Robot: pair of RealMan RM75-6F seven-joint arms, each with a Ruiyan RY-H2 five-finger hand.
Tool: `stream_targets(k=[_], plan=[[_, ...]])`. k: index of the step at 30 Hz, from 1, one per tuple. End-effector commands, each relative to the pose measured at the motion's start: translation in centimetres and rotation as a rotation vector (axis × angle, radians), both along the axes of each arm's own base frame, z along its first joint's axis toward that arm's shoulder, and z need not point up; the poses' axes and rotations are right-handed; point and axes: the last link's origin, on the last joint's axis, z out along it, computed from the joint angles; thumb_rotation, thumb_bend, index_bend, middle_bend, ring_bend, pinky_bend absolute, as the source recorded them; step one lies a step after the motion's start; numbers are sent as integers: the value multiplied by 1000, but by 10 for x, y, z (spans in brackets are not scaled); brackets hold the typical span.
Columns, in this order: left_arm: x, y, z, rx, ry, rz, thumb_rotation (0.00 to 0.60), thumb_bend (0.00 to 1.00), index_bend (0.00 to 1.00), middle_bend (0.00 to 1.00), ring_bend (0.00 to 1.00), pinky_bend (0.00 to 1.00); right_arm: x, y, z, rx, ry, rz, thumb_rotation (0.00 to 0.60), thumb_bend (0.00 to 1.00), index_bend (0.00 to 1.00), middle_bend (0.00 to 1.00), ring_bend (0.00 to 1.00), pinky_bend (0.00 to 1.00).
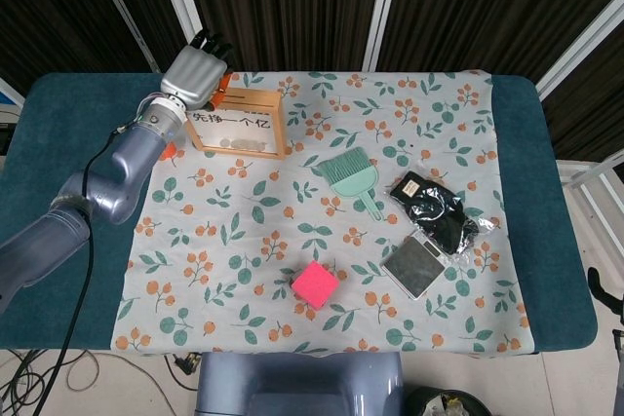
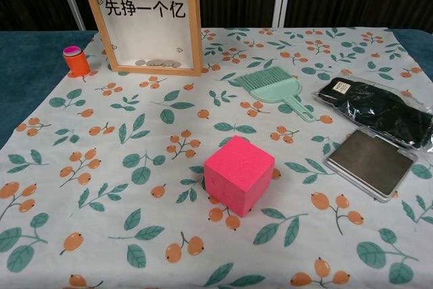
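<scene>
My left hand (image 1: 195,73) hangs over the back left corner of a wooden money-box frame (image 1: 239,124) that stands upright with several coins at its bottom. The fingers point away from the camera and nearly level beyond the frame's top edge; they hold nothing. The chest view shows the frame (image 2: 147,18) from the front, with no hand. A small orange cylinder with a pink top (image 2: 76,61) stands just left of the frame; in the head view my forearm covers most of it. My right hand shows only at the head view's right edge.
On the floral cloth (image 1: 253,241) lie a pink cube (image 1: 315,284) near the front, a mint-green brush (image 1: 351,174) at centre, a black pouch (image 1: 436,209) and a flat grey case (image 1: 413,265) at right. Bare blue table (image 1: 58,143) borders the cloth.
</scene>
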Motion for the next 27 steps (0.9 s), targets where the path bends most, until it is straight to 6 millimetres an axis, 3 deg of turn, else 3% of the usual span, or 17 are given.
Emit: stream_targets(k=[1, 18, 27], plan=[[1, 1, -4, -4, 3, 1, 600, 502, 662, 149, 0, 0, 0, 0, 0, -1, 1, 2, 600, 395, 99, 54, 0, 0], [0, 9, -12, 6, 42, 5, 600, 484, 621, 143, 0, 0, 0, 1, 2, -8, 5, 2, 600, 395, 103, 54, 0, 0], [1, 10, -11, 0, 30, 10, 600, 419, 579, 135, 0, 0, 1, 1, 3, -16, 4, 1, 600, 395, 104, 54, 0, 0]])
